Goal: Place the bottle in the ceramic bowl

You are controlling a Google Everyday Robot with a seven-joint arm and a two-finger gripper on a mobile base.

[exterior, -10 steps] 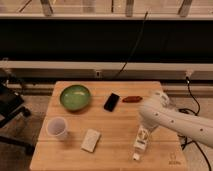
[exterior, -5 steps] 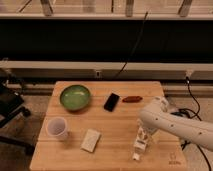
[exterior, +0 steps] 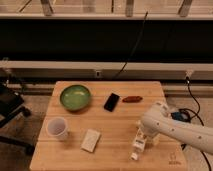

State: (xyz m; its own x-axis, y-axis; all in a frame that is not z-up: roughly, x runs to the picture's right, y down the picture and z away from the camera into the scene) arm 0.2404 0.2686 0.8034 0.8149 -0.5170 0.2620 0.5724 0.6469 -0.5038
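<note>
hand (exterior: 143,134) low over the front right of the bench (exterior: 115,130), open or clamped cannot tell. just beneath and frontward, the bottle (exterior: 136,148), lying flat, long axis running roughly front to back, far end under the hand. well apart to the back left, past the phone (exterior: 111,102), the bowl (exterior: 75,96). since a second ago: hand lower and closer in, bottle nudged slightly.

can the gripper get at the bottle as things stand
Likely yes: the gripper hangs right over the bottle, which lies on the table with nothing between them; the white box sits well apart.
</note>
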